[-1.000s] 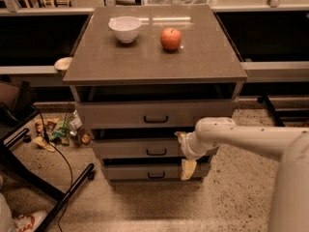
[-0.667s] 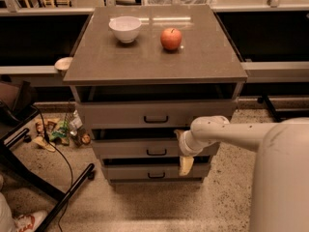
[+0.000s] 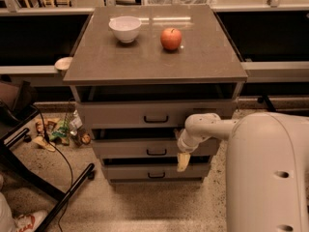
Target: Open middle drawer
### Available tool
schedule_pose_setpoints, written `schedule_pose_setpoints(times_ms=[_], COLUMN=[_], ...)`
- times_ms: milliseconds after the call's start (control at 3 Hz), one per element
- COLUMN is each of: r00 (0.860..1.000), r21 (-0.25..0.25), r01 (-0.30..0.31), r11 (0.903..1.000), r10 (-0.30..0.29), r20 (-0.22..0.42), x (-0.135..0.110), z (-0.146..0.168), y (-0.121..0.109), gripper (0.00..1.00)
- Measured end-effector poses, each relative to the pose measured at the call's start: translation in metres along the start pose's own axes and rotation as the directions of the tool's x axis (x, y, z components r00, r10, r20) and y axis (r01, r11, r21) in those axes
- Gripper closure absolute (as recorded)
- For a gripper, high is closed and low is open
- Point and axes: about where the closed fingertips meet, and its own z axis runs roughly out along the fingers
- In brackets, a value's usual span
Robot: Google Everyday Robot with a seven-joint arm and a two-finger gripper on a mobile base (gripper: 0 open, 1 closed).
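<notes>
The grey cabinet (image 3: pixel 154 57) has three drawers stacked in its front. The middle drawer (image 3: pixel 125 149) has a flat grey front with a small black bar handle (image 3: pixel 156 152) at its centre, and it looks closed. My gripper (image 3: pixel 182 159) hangs at the end of the white arm (image 3: pixel 207 127). It points down in front of the middle drawer's right half, a little right of the handle and level with it. I cannot tell whether it touches the drawer front. The top drawer (image 3: pixel 120 116) and bottom drawer (image 3: pixel 130 172) also look closed.
A white bowl (image 3: pixel 125 28) and a red apple (image 3: pixel 171 38) sit on the cabinet top. A small white dish (image 3: pixel 63 63) rests on the ledge at the left. Litter (image 3: pixel 60 132), a black cable and black frame legs (image 3: pixel 53 199) lie on the floor at the left.
My arm has swung closer to the camera and now fills the lower right. The gripper has shifted slightly left along the middle drawer front. The drawers have not moved.
</notes>
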Motion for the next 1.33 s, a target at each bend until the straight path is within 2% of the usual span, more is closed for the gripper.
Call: schedule_pose_setpoints(times_ms=[333,1000,1333], r00=[1.000,0.999,0.999], r21=[-0.029,-0.025,-0.025], r01=[-0.014,-0.038,-0.038], r11=[0.9995,0.9990,0.9990], r10=[0.014,0.037,0.037], r20=[-0.006,-0.018,-0.018], x=[0.002,0.003,0.003], z=[0.017,0.007,0.006], y=[0.004,0.022,0.021], gripper=[0.19,0.66,0.89])
